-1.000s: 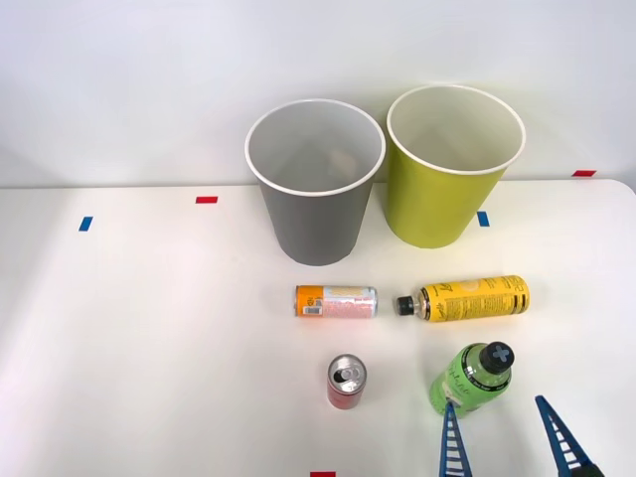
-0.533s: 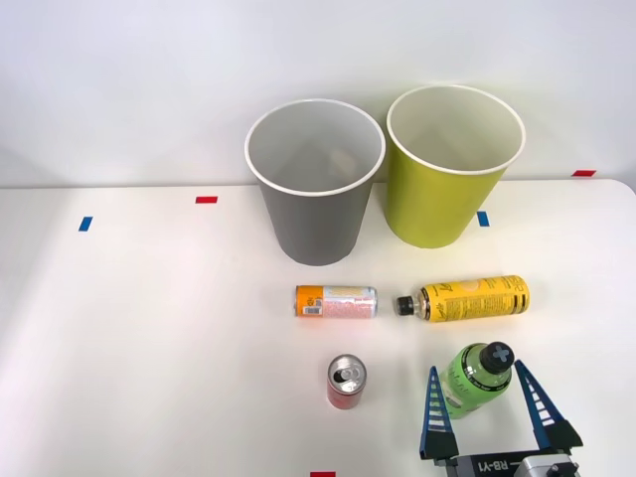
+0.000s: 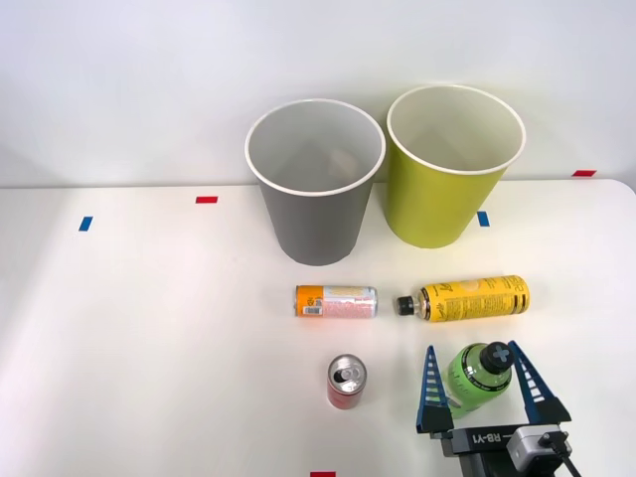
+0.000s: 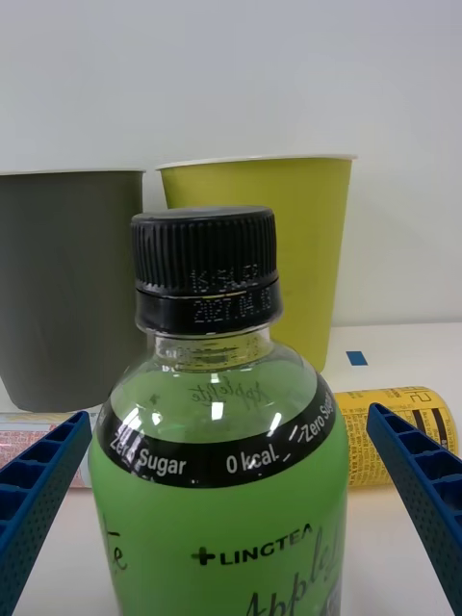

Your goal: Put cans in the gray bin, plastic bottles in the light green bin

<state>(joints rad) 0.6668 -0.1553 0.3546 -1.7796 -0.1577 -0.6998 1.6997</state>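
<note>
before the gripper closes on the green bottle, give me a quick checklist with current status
1. Right gripper open, one blue finger on each side of the green bottle: ok.
2. Bottle upright with black cap on: ok.
3. Bottle centred between the fingers in the wrist view: ok.
4. Fingers apart from the yellow bottle lying behind: ok.
5. Light green bin upright, mouth open, beyond the yellow bottle: ok.
6. How far down the bottle the fingertips reach: level with its upper part.
</note>
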